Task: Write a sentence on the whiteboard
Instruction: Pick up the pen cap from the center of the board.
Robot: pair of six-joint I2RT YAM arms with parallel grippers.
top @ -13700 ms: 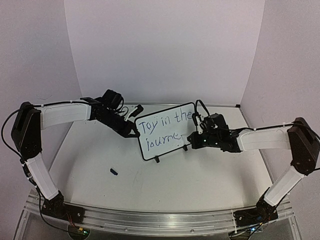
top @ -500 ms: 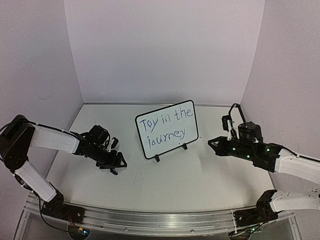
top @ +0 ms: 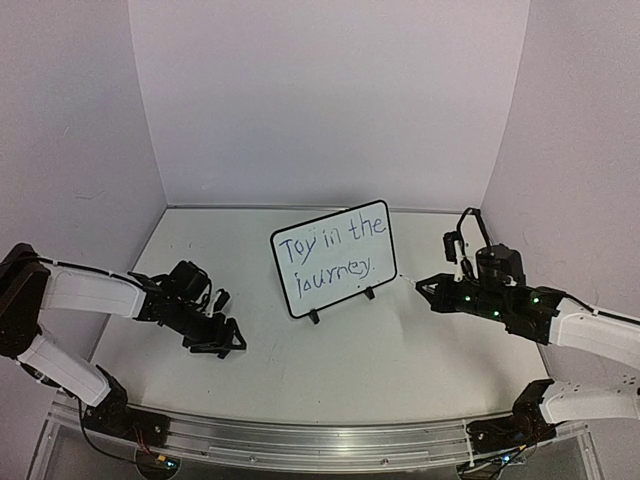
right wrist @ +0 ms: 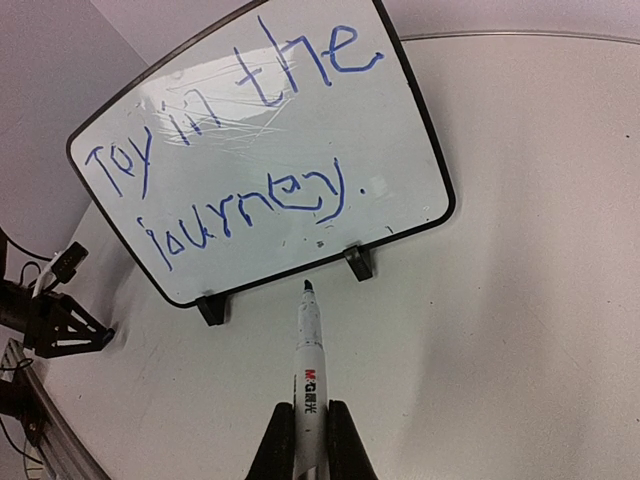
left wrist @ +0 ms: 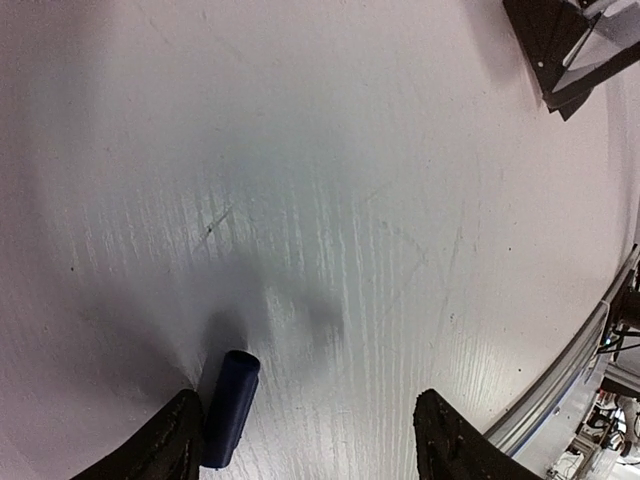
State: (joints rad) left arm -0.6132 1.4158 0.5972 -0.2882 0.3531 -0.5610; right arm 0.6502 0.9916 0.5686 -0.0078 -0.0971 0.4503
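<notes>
The whiteboard (top: 336, 285) stands on its two black feet at mid-table, tilted back; the right wrist view shows the whiteboard (right wrist: 400, 180) too. The sentence (top: 330, 255) in blue reads "Toy in the journey." over two lines, and the sentence (right wrist: 240, 170) is plain from the right wrist. My right gripper (top: 424, 287) (right wrist: 310, 410) hovers right of the board, shut on a white marker (right wrist: 308, 350) whose bare tip points at the board's lower edge without touching. My left gripper (top: 230, 338) (left wrist: 307, 400) is low over the table, open, with a dark blue marker cap (left wrist: 230, 405) lying beside its left finger.
A metal rail (top: 320, 440) runs along the near edge with both arm bases on it. White walls close the back and both sides. A dark fixture (left wrist: 560, 45) shows at the top right of the left wrist view.
Since the earliest frame the second line has grown to "journey." and both arms have left the board. In the last half second the left gripper shifted slightly over the cap; the right arm stayed still.
</notes>
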